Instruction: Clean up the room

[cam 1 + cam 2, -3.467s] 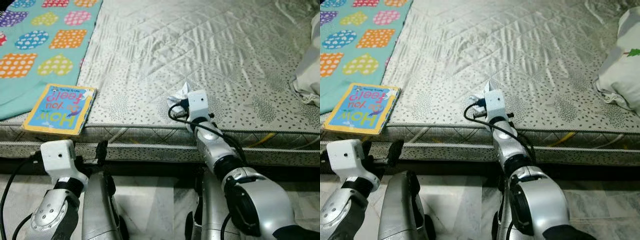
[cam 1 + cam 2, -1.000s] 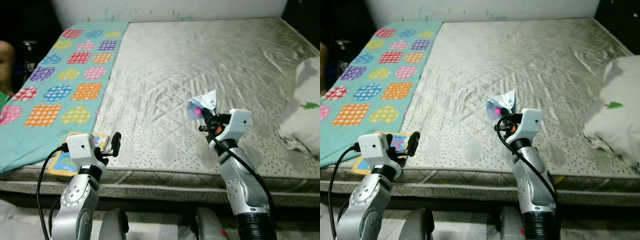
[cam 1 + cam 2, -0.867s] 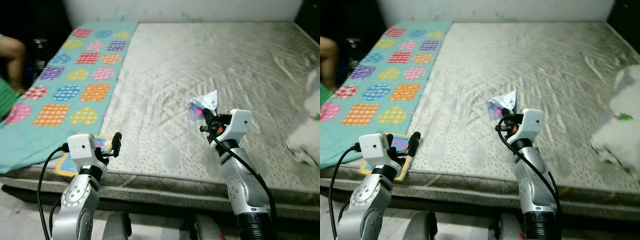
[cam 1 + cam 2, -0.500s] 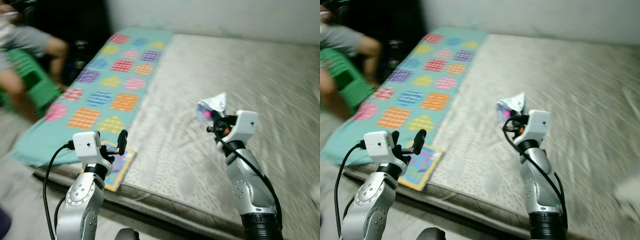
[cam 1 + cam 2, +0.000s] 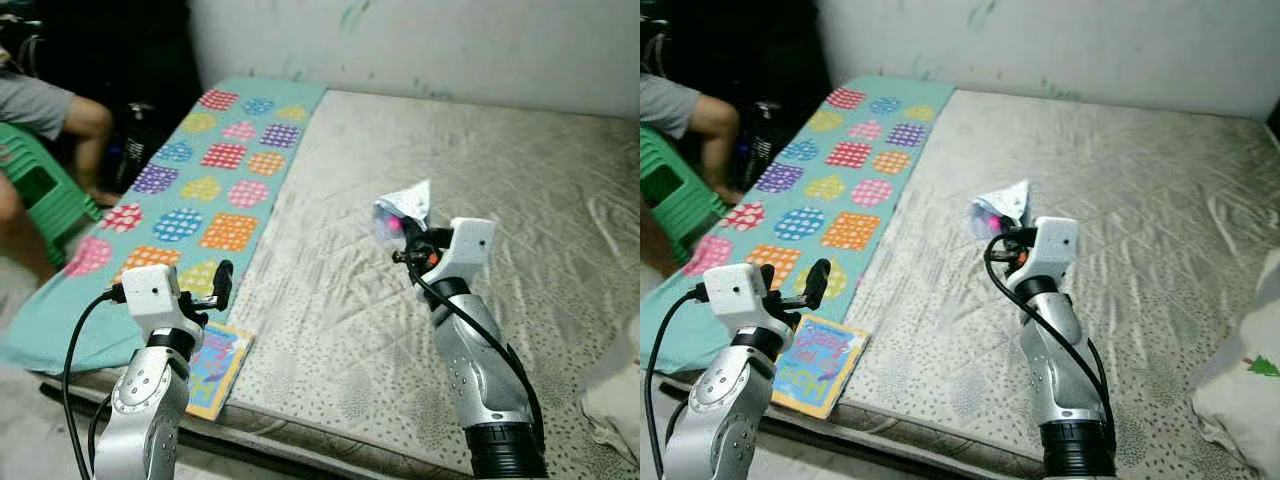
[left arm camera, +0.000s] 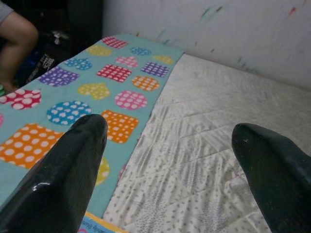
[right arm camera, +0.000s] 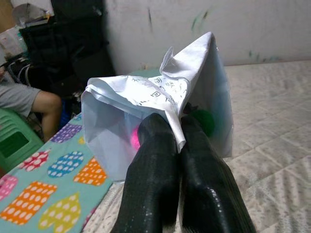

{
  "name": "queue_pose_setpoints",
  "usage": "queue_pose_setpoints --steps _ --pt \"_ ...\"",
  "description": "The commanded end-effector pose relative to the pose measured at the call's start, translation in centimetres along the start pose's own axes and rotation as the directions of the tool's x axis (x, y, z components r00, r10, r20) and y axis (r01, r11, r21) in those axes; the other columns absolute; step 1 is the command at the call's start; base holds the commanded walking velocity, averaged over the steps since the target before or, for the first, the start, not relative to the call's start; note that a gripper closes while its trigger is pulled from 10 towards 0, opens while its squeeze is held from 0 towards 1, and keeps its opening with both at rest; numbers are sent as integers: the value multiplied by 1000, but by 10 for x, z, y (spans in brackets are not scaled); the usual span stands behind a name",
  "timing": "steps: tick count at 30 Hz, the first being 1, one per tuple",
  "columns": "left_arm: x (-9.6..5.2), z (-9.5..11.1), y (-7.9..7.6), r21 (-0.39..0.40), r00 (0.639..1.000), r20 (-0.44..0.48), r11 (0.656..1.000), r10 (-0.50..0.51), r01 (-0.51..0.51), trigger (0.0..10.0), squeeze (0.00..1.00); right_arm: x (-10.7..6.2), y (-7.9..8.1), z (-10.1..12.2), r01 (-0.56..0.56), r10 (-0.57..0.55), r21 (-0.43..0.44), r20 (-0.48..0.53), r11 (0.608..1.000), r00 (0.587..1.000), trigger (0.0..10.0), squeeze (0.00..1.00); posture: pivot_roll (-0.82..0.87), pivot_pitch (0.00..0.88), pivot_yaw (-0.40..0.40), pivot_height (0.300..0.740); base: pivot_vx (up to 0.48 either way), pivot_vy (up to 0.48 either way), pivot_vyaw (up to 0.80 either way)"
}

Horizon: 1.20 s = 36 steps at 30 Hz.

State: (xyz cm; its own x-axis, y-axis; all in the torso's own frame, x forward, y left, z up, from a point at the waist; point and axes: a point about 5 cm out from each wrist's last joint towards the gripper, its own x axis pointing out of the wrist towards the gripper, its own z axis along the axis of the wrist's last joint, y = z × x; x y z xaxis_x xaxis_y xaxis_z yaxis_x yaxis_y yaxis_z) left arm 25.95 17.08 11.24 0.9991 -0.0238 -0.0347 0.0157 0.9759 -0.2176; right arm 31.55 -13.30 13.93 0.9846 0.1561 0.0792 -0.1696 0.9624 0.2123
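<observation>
My right gripper (image 5: 408,232) is shut on a crumpled clear and white plastic wrapper (image 5: 398,213) with pink and green bits inside, held up above the grey mattress (image 5: 520,190). In the right wrist view the wrapper (image 7: 160,116) is pinched between both black fingers (image 7: 155,179). My left gripper (image 5: 220,285) is raised at the bed's near left corner, open and holding nothing; its fingers (image 6: 63,170) stand wide apart in the left wrist view. A colourful picture book (image 5: 818,364) lies flat at the mattress's front edge, below the left gripper.
A teal blanket (image 5: 200,165) with coloured dotted patches covers the bed's left strip. A person's legs (image 5: 60,110) and a green stool (image 5: 40,195) are at the far left. A white pillow (image 5: 1245,375) lies at the right edge. A pale wall (image 5: 450,40) backs the bed.
The camera has swung and the view sharpened; the bed sits more squarely in view. My right gripper still holds the wrapper up. The left gripper stays open above the book.
</observation>
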Motion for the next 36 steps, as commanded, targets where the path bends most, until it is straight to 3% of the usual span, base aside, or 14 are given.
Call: queue_pose_setpoints --steps 1,11,22,36 --pt "1 -1 0 5 1000 -9 1000 -4 4 10000 0 -1 -6 -3 21 -21 -6 -9 1000 1000 10000 0 -107 0 54 740 0 0 0" --pt "2 2 0 15 1000 -5 999 29 -29 10000 0 1 -6 -5 18 -18 -1 -21 1000 1000 10000 0 -54 0 49 740 0 0 0" --pt "3 2 -7 -33 1000 6 999 24 -24 10000 0 4 -1 -8 -5 4 -8 -50 1000 999 10000 0 -42 0 24 740 0 0 0" --pt "5 3 -16 -57 1000 15 998 -11 12 10000 0 7 -5 -10 -8 5 -33 -71 999 997 10000 0 -59 0 -11 740 0 0 -671"
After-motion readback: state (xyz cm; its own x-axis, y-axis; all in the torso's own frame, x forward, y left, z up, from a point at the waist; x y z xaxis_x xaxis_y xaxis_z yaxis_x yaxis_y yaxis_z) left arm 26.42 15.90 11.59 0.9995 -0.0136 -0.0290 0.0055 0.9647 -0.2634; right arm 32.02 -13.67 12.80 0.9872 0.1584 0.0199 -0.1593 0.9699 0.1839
